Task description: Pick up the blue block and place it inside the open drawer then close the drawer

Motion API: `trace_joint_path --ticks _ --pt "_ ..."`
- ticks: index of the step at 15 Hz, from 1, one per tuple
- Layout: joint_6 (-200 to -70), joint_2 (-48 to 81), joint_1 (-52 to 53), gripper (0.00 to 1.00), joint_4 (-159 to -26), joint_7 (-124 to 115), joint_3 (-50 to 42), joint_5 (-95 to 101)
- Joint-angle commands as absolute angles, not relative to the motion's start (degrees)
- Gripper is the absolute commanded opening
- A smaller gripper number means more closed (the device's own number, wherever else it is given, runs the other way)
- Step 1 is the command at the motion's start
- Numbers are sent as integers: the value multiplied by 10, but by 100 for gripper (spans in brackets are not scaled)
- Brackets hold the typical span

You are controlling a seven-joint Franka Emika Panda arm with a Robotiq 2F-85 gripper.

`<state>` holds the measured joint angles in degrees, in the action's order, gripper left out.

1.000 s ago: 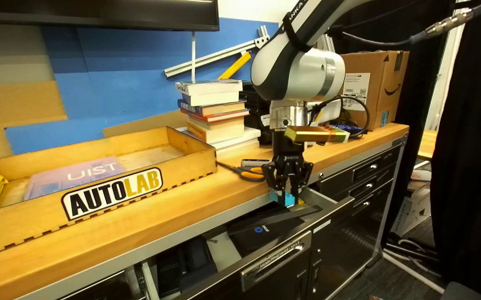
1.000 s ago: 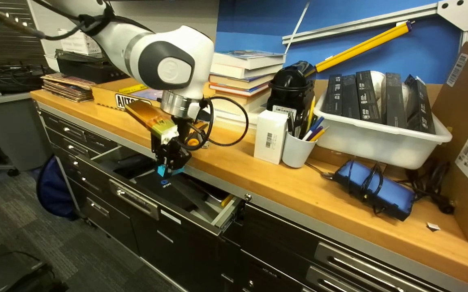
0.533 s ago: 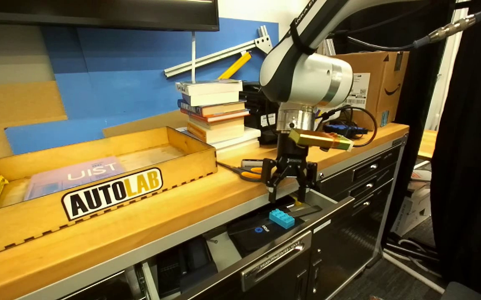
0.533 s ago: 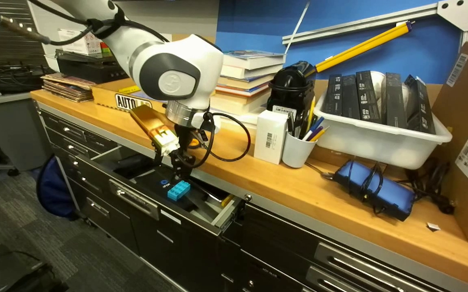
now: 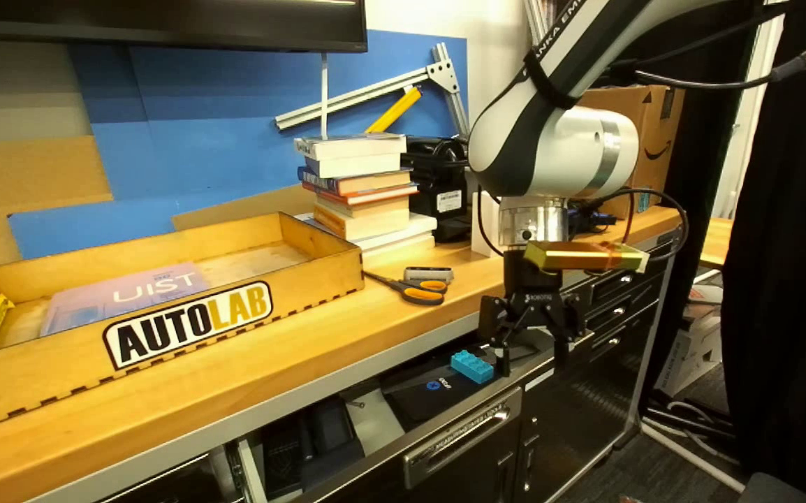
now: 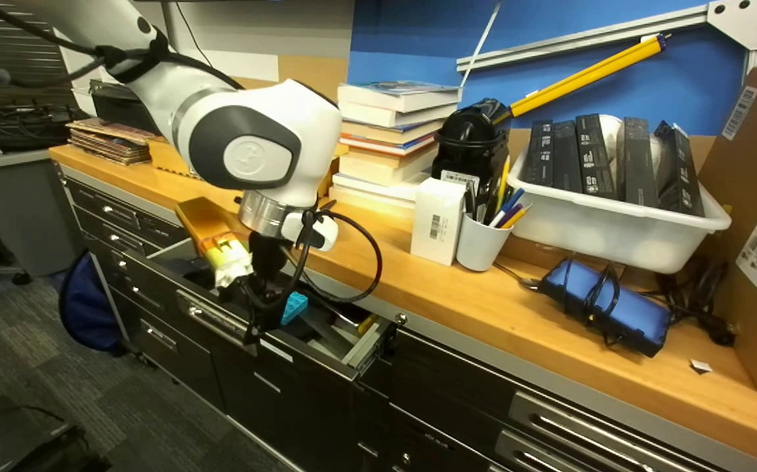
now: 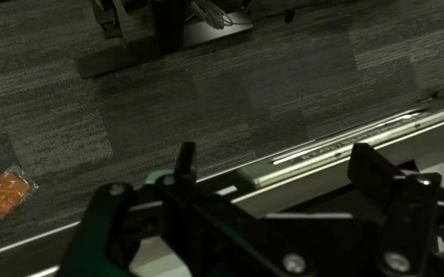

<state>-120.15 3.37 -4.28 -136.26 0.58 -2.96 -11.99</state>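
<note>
Your claw (image 7: 272, 157) is released, its two fingers spread well apart. In an exterior view it hangs right of the frame's centre, overlapping the front rim of the drawer (image 5: 377, 426), which stands pulled out along the lower middle. You have the blue block (image 5: 472, 367) inside that drawer, studs up, lying on a flat black item (image 5: 410, 402) with white lettering. It sits just left of a fingertip in that frame; whether block and fingertip touch can't be told from these angles. Both exterior views show the block below centre. Your wrist view has the silver handle (image 7: 322, 152) of the drawer slanting across the right half, with an orange packet (image 7: 5, 194) on the carpet (image 7: 222, 96) at lower left.

Above the drawer, the wooden tabletop (image 5: 375, 311) carries a shallow wooden tray (image 5: 319, 286) with an AUTOLAB sign (image 5: 188, 323) at left of the frame, orange-handled scissors (image 5: 422, 297) near the centre and a stack of books (image 5: 357, 188) behind them. You can also see, in an exterior view, a white bin (image 6: 621, 229) of dark boxes (image 6: 593, 157) at upper right, with a pen cup (image 6: 480, 246) just left of it and a blue device (image 6: 605, 305), black cord around it, below.
</note>
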Motion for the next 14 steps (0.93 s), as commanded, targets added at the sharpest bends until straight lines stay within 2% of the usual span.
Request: trace_joint_path --ticks 1,5,14 --pt "-1195 72 -39 100 -1355 -33 -31 -118" --pt "-1239 118 -45 100 -1336 -29 -31 -162" --pt "-1465 119 -29 100 -1339 -139 -29 -198"
